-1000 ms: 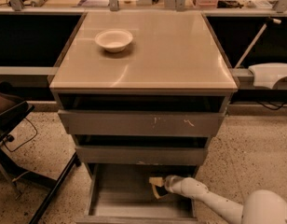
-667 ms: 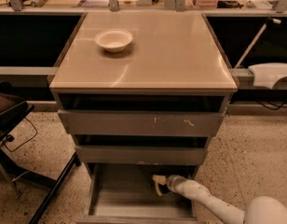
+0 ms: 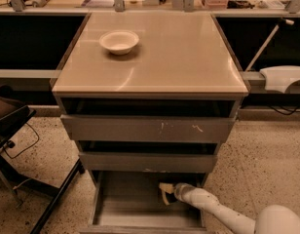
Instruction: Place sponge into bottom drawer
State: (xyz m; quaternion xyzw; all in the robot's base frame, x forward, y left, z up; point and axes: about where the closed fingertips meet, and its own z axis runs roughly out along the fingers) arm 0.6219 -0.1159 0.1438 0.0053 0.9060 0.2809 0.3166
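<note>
The bottom drawer (image 3: 121,209) is the lowest of three grey drawers and stands pulled open, its plain grey floor showing. My white arm reaches in from the lower right. My gripper (image 3: 165,194) is inside the drawer at its right side, low over the floor. A small pale yellow shape at the gripper's tip looks like the sponge (image 3: 164,186). I cannot tell whether it is held or lying on the drawer floor.
A round white bowl (image 3: 119,41) sits on the cabinet top at the back left. The two upper drawers (image 3: 148,129) stand slightly open above my arm. A dark chair frame (image 3: 13,126) is at the left. A white object (image 3: 284,77) rests on the right ledge.
The gripper has shifted slightly to the right and back inside the bottom drawer, with the yellow shape staying at its tip. Nothing else has moved.
</note>
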